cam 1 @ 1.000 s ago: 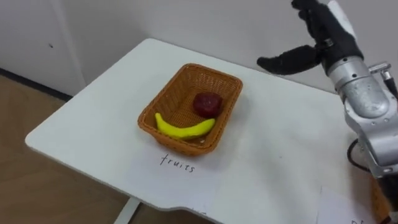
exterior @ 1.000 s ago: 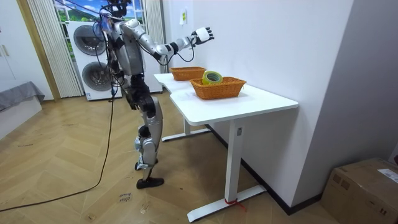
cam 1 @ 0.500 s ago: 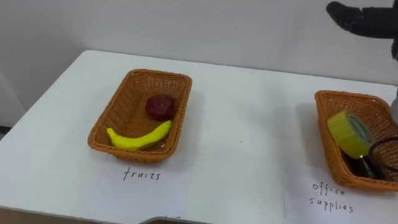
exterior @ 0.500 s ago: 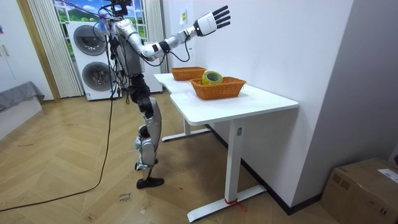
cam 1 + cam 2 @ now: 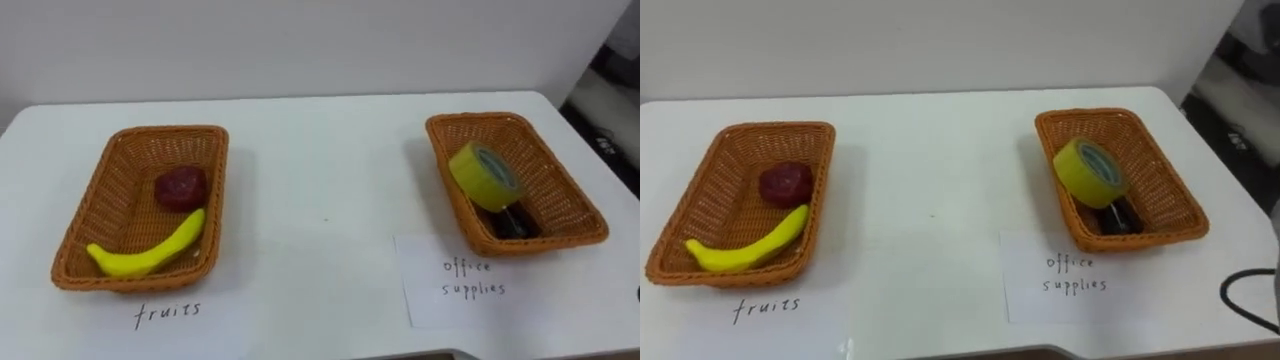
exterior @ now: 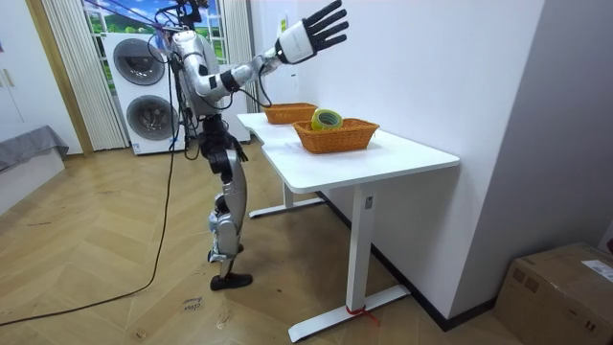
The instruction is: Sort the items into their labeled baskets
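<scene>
At the table's left end sat the fruit basket (image 5: 170,130), with a yellow banana (image 5: 150,248) lying along its near side and a dark red fruit (image 5: 181,187) just behind it; a handwritten fruit label (image 5: 168,312) lay on the table (image 5: 320,180) in front of it; the middle of the white top held no loose item, so by my judgement the sorting was done or nearly so; toward the right end stood the office basket (image 5: 480,118), holding a yellow tape roll (image 5: 483,176) tilted against a dark item (image 5: 515,222) too small to identify, with its own paper label (image 5: 470,280) before it. In the room view the robot stood at the table's edge with its right hand (image 6: 308,36) raised high above the top, fingers spread wide and holding nothing. The step in hand looked like a closing check and a withdrawal; doing it well would mean bringing that arm down slowly and outside the right basket's rim, since a brush could tip the leaning tape roll out; keeping the fingers straight would avoid snagging the wicker.
</scene>
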